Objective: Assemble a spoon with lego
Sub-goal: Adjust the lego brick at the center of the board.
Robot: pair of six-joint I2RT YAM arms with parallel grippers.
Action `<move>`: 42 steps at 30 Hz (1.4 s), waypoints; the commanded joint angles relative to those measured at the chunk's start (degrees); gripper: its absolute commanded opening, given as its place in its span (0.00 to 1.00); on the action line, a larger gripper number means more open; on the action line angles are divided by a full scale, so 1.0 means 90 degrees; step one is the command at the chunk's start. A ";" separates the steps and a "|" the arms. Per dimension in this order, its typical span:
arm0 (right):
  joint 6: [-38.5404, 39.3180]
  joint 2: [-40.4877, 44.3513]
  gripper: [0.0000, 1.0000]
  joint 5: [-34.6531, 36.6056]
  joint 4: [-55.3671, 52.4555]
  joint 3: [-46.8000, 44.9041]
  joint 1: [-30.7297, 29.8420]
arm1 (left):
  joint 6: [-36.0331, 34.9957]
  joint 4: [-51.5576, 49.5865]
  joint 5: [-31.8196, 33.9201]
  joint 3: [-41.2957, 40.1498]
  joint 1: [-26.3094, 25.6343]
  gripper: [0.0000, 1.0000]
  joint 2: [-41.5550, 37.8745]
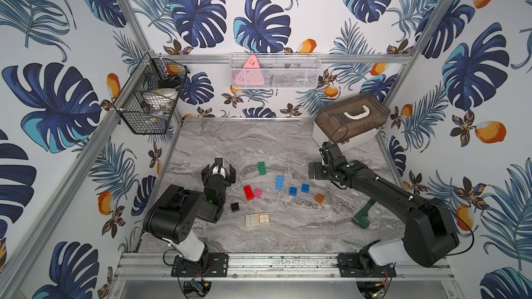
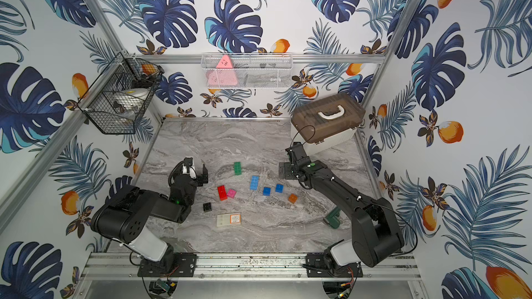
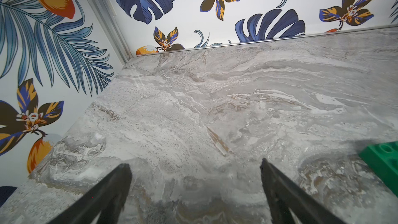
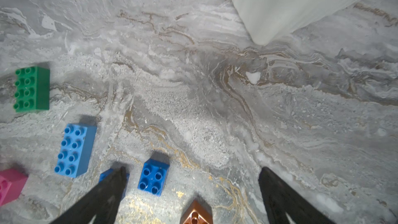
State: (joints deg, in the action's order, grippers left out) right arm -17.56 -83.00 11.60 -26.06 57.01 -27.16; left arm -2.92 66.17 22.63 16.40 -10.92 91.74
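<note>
- Left hand (image 1: 219, 172): fingers wide apart, holding nothing, low over the bare worktop (image 1: 259, 145), left of the bricks.
- Right hand (image 1: 312, 171): fingers wide apart, holding nothing, right of the bricks.
- Lego: eight loose bricks, studs up, lying on the worktop between the two hands.
- Green brick (image 1: 262, 168): farthest back.
- Long blue brick (image 1: 279, 182): central.
- Small blue brick (image 1: 293, 191) and second small blue brick (image 1: 305, 187): just right of the long one, apart from each other.
- Orange brick (image 1: 319, 198): near the second small blue brick, towards the front.
- Red brick (image 1: 248, 192) and pink brick (image 1: 258, 193): side by side.
- Black brick (image 1: 235, 207): beside the left arm.
- Flat beige box (image 1: 257, 219), orange label: in front of the bricks.
- Dark green tool (image 1: 363, 215): partly under the right arm.
- Lidded box (image 1: 351, 119), white handle: back right corner.
</note>
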 commanded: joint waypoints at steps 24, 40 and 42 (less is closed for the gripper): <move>-0.1105 -0.0356 0.94 -0.0228 -0.1371 -0.0442 -0.0010 | 0.1876 -0.7869 0.0474 0.2988 -0.2238 0.99 -0.2244; -0.1069 -0.0684 0.91 -0.0273 -0.1283 -0.0567 -0.0038 | 0.2031 -0.7655 -0.0297 0.3042 -0.2344 0.99 -0.1777; -0.1064 -0.0621 0.87 -0.0296 -0.1297 -0.0617 -0.0030 | 0.2014 -0.7692 -0.0315 0.3065 -0.2370 0.99 -0.1767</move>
State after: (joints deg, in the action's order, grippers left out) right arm -27.53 -89.23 8.51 -36.86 51.72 -27.35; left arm 14.85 -3.05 20.71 43.44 -31.99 75.72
